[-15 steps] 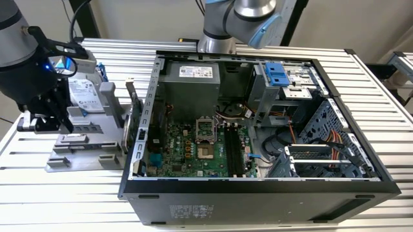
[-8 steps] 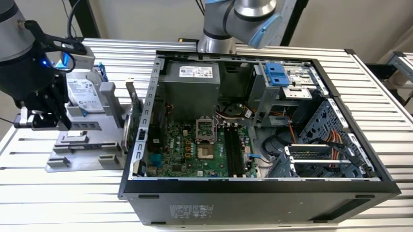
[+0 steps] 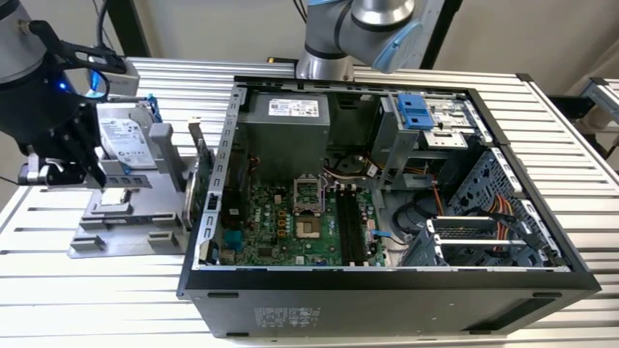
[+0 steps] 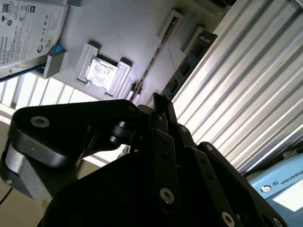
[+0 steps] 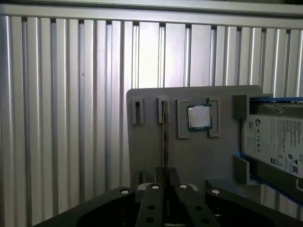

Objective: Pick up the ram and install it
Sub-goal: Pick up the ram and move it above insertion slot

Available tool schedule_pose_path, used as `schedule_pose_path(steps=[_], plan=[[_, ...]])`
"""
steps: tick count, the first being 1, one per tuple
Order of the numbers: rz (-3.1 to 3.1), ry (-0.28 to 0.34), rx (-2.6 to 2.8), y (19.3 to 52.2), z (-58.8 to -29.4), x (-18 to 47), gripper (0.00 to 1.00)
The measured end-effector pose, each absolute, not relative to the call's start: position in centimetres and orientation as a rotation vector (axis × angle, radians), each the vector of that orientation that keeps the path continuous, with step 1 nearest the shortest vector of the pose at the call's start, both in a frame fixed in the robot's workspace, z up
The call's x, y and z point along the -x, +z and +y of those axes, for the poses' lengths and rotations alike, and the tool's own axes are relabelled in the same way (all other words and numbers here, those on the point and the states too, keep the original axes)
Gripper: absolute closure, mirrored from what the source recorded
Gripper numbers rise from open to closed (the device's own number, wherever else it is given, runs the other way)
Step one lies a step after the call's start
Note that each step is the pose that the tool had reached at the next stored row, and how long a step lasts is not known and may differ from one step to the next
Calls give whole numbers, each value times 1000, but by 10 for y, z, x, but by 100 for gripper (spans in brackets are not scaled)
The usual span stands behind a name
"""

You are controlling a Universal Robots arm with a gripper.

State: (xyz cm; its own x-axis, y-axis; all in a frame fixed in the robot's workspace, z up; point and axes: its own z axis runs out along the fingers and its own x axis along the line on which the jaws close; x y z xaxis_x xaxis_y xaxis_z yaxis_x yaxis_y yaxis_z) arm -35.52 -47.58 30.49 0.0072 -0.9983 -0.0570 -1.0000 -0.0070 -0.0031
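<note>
— Since the ram stood on its long edge in a slot of the grey holder, is that why the claw grips its near end in the first wrist view?
— I'd say so. On edge, the stick's two flat faces were free to be pinched, and the jaws are lined up with that thin edge. The claw is drawn narrow, its tips all but together, and it holds the ram between them. The ram is out of its slot.
— And why is the holder where it is?
— It lies on the ribbed desk at nine o'clock from the open computer case in the exterior view, so the parts wait just beside where they belong. A processor chip lies flat in its own pocket beside the ram slots, and a hard drive with blue at its edge sits past that.
— Has anything been installed?
— Not that I can tell. The long dark slots at three o'clock from the bare socket on the board look empty, so I judge the task has barely begun
</note>
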Motion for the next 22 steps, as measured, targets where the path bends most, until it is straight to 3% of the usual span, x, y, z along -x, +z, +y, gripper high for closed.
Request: schedule_pose_path(steps=[22], plan=[[2183,59,2199,331,-476,355,100]])
